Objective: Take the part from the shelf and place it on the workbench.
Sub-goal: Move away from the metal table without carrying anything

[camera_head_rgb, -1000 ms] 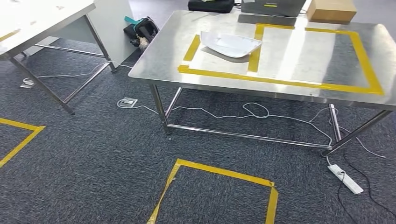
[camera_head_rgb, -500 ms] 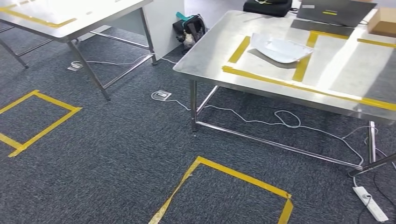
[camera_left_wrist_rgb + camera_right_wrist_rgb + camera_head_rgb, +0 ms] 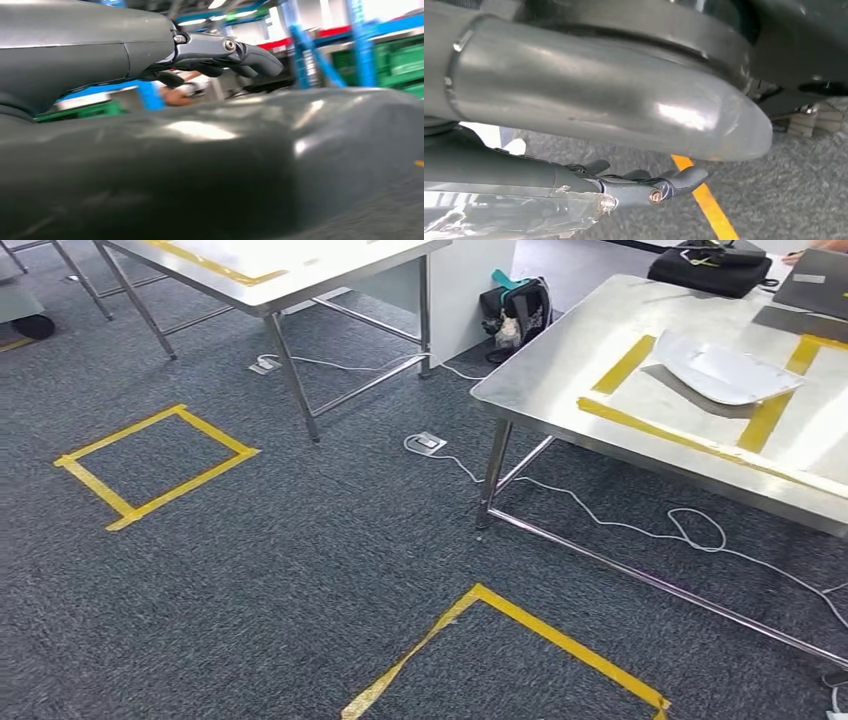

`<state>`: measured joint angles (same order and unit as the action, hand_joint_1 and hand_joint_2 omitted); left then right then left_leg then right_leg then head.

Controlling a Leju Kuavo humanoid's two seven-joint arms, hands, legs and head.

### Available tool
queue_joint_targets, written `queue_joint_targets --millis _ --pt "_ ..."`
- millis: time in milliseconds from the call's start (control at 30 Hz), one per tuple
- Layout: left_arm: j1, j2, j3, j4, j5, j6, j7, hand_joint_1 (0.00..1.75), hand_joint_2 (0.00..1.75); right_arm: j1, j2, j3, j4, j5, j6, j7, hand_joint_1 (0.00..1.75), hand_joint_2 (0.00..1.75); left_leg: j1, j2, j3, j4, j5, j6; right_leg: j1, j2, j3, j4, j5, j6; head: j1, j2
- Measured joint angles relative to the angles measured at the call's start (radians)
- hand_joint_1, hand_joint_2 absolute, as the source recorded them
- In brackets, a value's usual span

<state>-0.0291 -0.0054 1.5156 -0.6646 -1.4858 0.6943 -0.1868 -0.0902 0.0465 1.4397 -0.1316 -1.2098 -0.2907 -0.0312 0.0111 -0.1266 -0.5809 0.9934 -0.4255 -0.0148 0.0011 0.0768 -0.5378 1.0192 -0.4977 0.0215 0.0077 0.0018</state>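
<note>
A white part [image 3: 725,372] lies on the steel worktop [image 3: 560,380], inside a yellow tape outline near its left edge, touched by neither hand; a black bag [image 3: 712,268] sits at the worktop's far edge; a white cable [image 3: 640,530] trails over the carpet beneath; the left hand [image 3: 220,52] points nearly level with fingers open, holding nothing; the right hand [image 3: 644,182] hangs empty, fingers apart, above carpet and a yellow tape line [image 3: 706,205].
</note>
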Motion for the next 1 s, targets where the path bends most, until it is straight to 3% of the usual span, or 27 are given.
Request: queue_joint_targets --millis 33,67,133,200,267,300,333,367,400,467,500,567,633,700,767,800,833,867,933,1000 --pt "0.001 -0.009 0.001 0.001 -0.001 0.0 0.018 0.0 0.0 0.0 0.0 0.0 0.0 -0.002 -0.002 0.0 0.0 0.0 0.002 -0.01 -0.003 -0.002 0.003 -0.006 0.002 -0.013 0.003 -0.002 0.003 -0.004 0.0 0.0" --pt "0.002 -0.018 0.002 0.002 -0.002 0.0 0.036 0.0 0.0 -0.001 0.0 0.0 0.0 -0.004 -0.004 0.001 0.0 0.0 0.004 -0.006 -0.006 -0.001 0.004 -0.011 0.002 -0.025 0.006 -0.005 0.007 -0.01 0.0 0.0" --pt "0.001 -0.034 0.004 0.006 -0.003 0.001 0.067 0.0 0.0 -0.002 0.0 0.0 0.0 -0.005 -0.005 0.001 0.0 0.0 0.001 0.043 -0.027 0.037 -0.025 -0.018 0.001 -0.049 0.01 -0.015 0.016 -0.022 -0.003 0.0" --pt "-0.007 -0.048 0.004 0.01 -0.003 0.001 0.093 0.0 0.0 0.0 0.0 0.0 0.0 -0.005 -0.006 0.002 0.0 0.0 -0.002 0.099 -0.08 0.15 -0.09 -0.023 0.002 -0.076 0.011 -0.02 0.018 -0.029 -0.006 0.0" --pt "-0.01 -0.06 0.0 0.013 -0.003 0.001 0.107 0.0 0.0 0.003 0.0 0.0 0.001 -0.006 -0.006 0.002 0.0 0.0 0.0 0.112 -0.132 0.263 -0.134 -0.027 0.004 -0.107 0.009 -0.02 0.017 -0.03 -0.006 0.0" --pt "-0.008 -0.064 -0.002 0.014 -0.003 0.001 0.111 0.0 0.0 0.003 0.0 0.0 0.001 -0.006 -0.006 0.002 0.0 0.0 0.001 0.114 -0.137 0.279 -0.13 -0.028 0.004 -0.121 0.009 -0.02 0.016 -0.03 -0.007 0.0" --pt "-0.006 -0.068 -0.005 0.015 -0.003 0.001 0.114 0.0 0.0 0.003 0.0 0.0 0.001 -0.006 -0.006 0.003 0.0 0.0 0.002 0.117 -0.123 0.256 -0.11 -0.029 0.004 -0.134 0.01 -0.02 0.015 -0.029 -0.007 0.0" --pt "-0.006 -0.07 -0.007 0.015 -0.003 0.001 0.115 0.0 0.0 0.003 0.0 0.0 0.001 -0.006 -0.006 0.004 0.0 0.0 0.003 0.128 -0.091 0.199 -0.077 -0.03 0.004 -0.147 0.011 -0.019 0.013 -0.027 -0.007 0.0" --pt "-0.006 -0.073 -0.008 0.015 -0.003 0.001 0.116 0.0 0.0 0.002 0.0 0.0 0.001 -0.006 -0.005 0.004 0.0 0.0 0.003 0.155 -0.051 0.128 -0.048 -0.033 0.006 -0.16 0.012 -0.019 0.011 -0.023 -0.007 0.0" --pt "-0.012 -0.08 -0.01 0.016 -0.002 0.002 0.114 0.0 0.0 0.001 -0.001 0.001 0.002 -0.006 -0.005 0.005 0.0 0.0 0.001 0.191 0.006 0.023 -0.018 -0.025 0.012 -0.183 0.012 -0.014 0.0 -0.012 -0.006 0.0" --pt "-0.014 -0.085 -0.011 0.016 -0.001 0.002 0.112 0.0 0.0 0.0 -0.001 0.002 0.002 -0.006 -0.005 0.006 0.0 0.0 -0.001 0.195 0.014 0.005 -0.018 -0.019 0.015 -0.193 0.013 -0.013 -0.005 -0.007 -0.005 0.0" --pt "-0.012 -0.092 -0.009 0.017 0.0 0.002 0.112 0.0 0.0 -0.005 -0.001 0.004 0.003 -0.005 -0.005 0.007 0.0 0.0 -0.003 0.169 0.012 0.002 -0.019 -0.002 0.014 -0.207 0.019 -0.015 -0.012 0.0 -0.002 0.0" --pt "-0.01 -0.096 -0.007 0.017 -0.001 0.002 0.119 0.0 0.0 -0.009 -0.001 0.005 0.003 -0.005 -0.006 0.007 0.0 0.0 -0.001 0.147 0.012 0.0 -0.016 0.01 0.009 -0.162 0.011 0.018 -0.039 0.009 -0.001 0.0" --pt "-0.015 -0.1 -0.007 0.017 -0.001 0.003 0.123 0.0 0.0 -0.008 -0.001 0.005 0.003 -0.005 -0.006 0.007 0.0 0.0 -0.001 0.126 0.011 -0.001 -0.015 0.02 0.006 -0.1 -0.038 0.13 -0.105 0.015 0.002 0.0" --pt "-0.019 -0.105 -0.007 0.017 -0.001 0.003 0.123 0.0 0.0 -0.003 -0.001 0.005 0.003 -0.005 -0.005 0.007 0.0 0.0 -0.004 0.099 0.011 0.0 -0.015 0.026 0.006 -0.082 -0.101 0.257 -0.156 0.014 0.002 0.0" --pt "-0.018 -0.107 -0.007 0.017 -0.001 0.003 0.124 0.0 0.0 -0.002 -0.001 0.005 0.003 -0.005 -0.005 0.008 0.0 0.0 -0.005 0.083 0.011 0.0 -0.015 0.027 0.007 -0.08 -0.116 0.279 -0.154 0.01 0.003 0.0" --pt "-0.018 -0.108 -0.007 0.017 -0.001 0.003 0.124 0.0 0.0 -0.001 -0.001 0.006 0.003 -0.005 -0.005 0.008 0.0 0.0 -0.006 0.067 0.012 0.0 -0.014 0.027 0.007 -0.076 -0.112 0.262 -0.132 0.006 0.003 0.0" --pt "-0.018 -0.109 -0.007 0.017 -0.001 0.003 0.125 0.0 0.0 -0.001 -0.001 0.006 0.003 -0.005 -0.006 0.008 0.0 0.0 -0.006 0.051 0.013 0.0 -0.014 0.026 0.007 -0.067 -0.09 0.207 -0.094 0.0 0.003 0.0" --pt "-0.018 -0.111 -0.007 0.017 -0.001 0.003 0.126 0.0 0.0 -0.002 -0.001 0.006 0.003 -0.006 -0.006 0.008 0.0 0.0 -0.006 0.022 0.014 0.001 -0.013 0.023 0.007 -0.021 -0.027 0.067 -0.023 -0.009 0.002 0.0" --pt "-0.017 -0.115 -0.007 0.017 -0.002 0.003 0.127 0.0 0.0 -0.003 -0.001 0.007 0.003 -0.006 -0.006 0.008 0.0 0.0 -0.004 -0.001 0.01 0.001 -0.009 0.015 0.008 0.006 0.006 -0.001 0.002 -0.01 0.003 0.0"
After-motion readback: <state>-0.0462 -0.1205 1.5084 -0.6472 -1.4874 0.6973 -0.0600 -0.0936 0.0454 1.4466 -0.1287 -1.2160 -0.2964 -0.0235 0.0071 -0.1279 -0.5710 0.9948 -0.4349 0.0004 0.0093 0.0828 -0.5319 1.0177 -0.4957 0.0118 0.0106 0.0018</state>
